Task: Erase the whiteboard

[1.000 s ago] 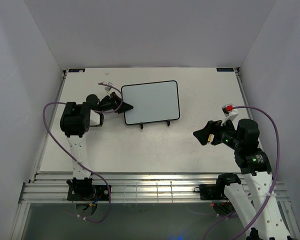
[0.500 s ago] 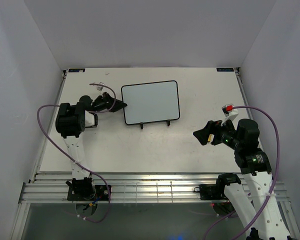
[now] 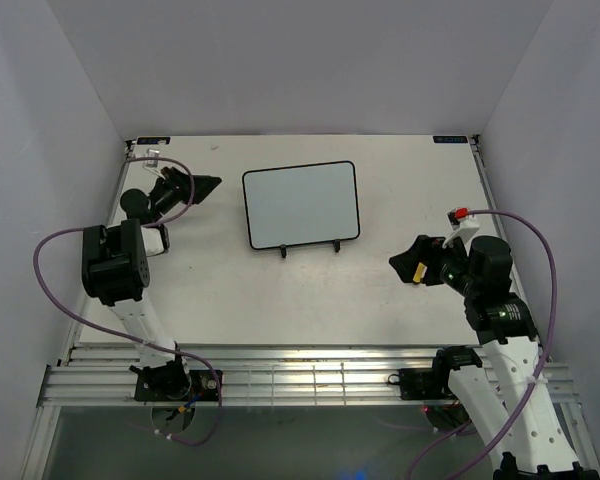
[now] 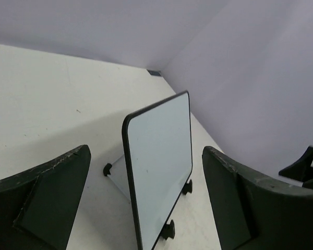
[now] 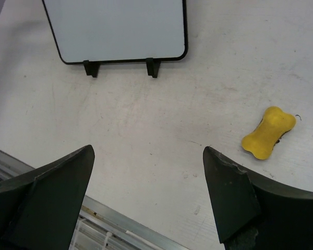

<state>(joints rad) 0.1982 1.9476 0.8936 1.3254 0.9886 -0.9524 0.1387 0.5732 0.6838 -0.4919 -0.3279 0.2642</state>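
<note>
Left gripper (image 3: 204,187) backs off the wiped-blank whiteboard (image 3: 300,205)
Its jaws and the right gripper's (image 3: 410,268) stand apart, empty; erasing looks finished.

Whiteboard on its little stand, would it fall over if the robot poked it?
Probably yes: the whiteboard leans on a thin stand with small feet, so a push on its face might tip or slide it. It looks flat and thin, so it is likely stiff and light.
</note>
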